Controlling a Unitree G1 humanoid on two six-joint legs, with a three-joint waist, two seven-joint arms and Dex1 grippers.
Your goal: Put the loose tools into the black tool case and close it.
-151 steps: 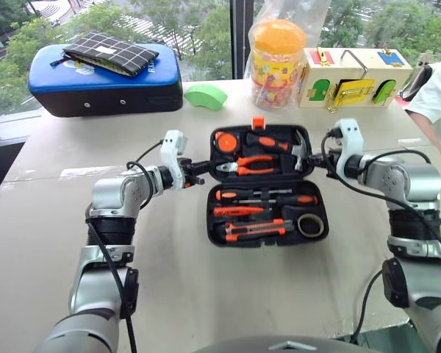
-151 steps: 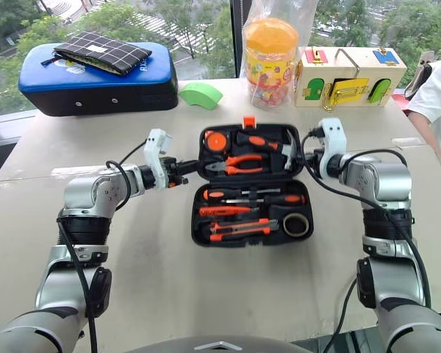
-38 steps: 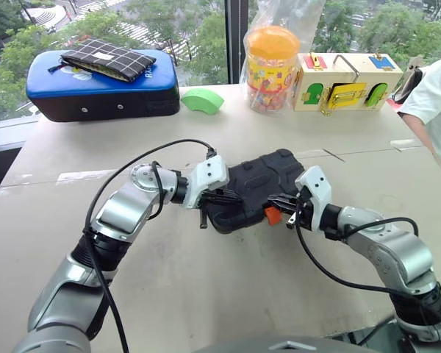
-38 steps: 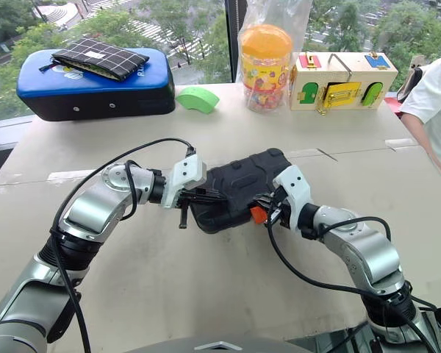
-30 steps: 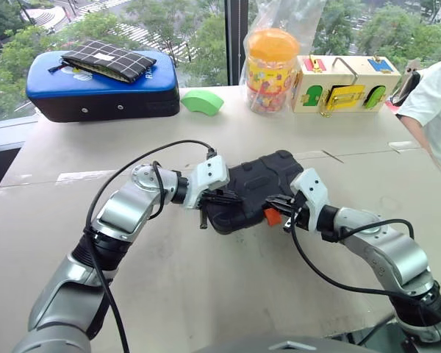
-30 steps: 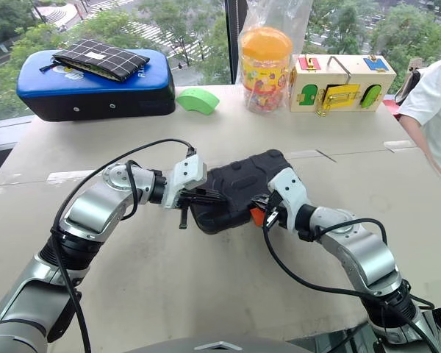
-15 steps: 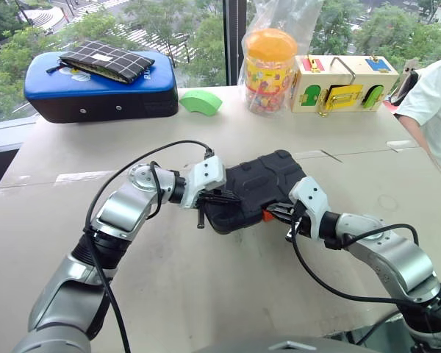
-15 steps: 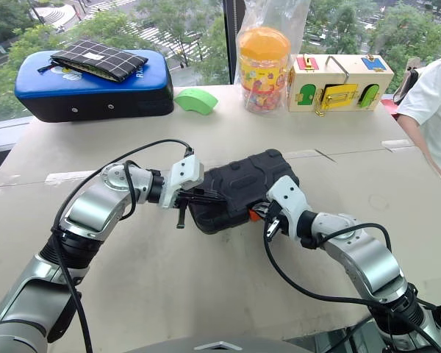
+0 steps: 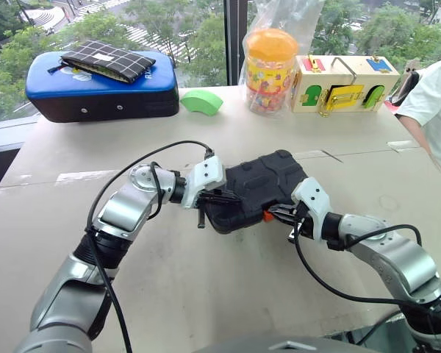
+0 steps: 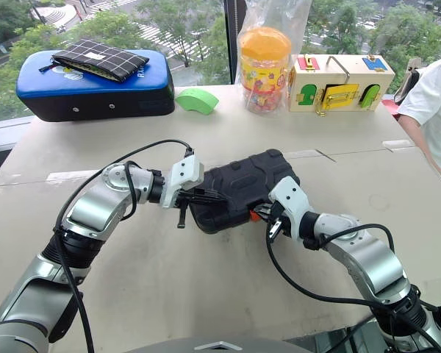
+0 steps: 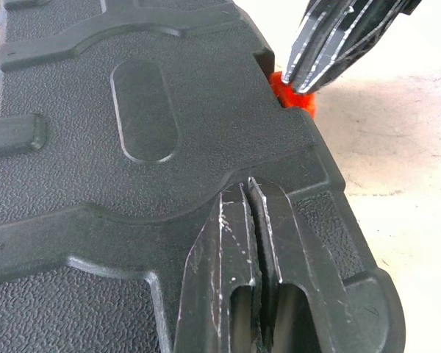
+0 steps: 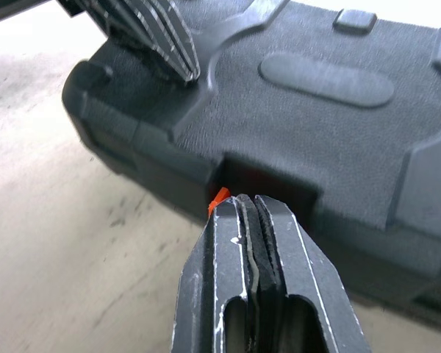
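**Beige table, black case closed, both grippers at its edges**

Beige and broad, the table [image 9: 206, 294] carried everything I could see. At its far left lay the blue-topped padded case [image 9: 95, 81] with a checked pouch [image 9: 110, 59] on top, and along the far edge stood a green block [image 9: 203, 100], an orange-lidded jar [image 9: 273, 70] in a plastic bag and a wooden latch box [image 9: 351, 83]. A person's white sleeve [image 9: 434, 95] showed at the right edge.

Near the middle of the table sat the black tool case [image 9: 261, 187], lid down, textured outside facing up, turned at an angle. My left gripper [image 11: 248, 193] rested on the lid near its left end, fingers pressed together and holding nothing. My right gripper [image 12: 244, 206] had its fingers shut too, their tips right at the orange latch [image 12: 217, 198] on the case's near edge.

I could not tell from these views whether the latch was fully snapped.
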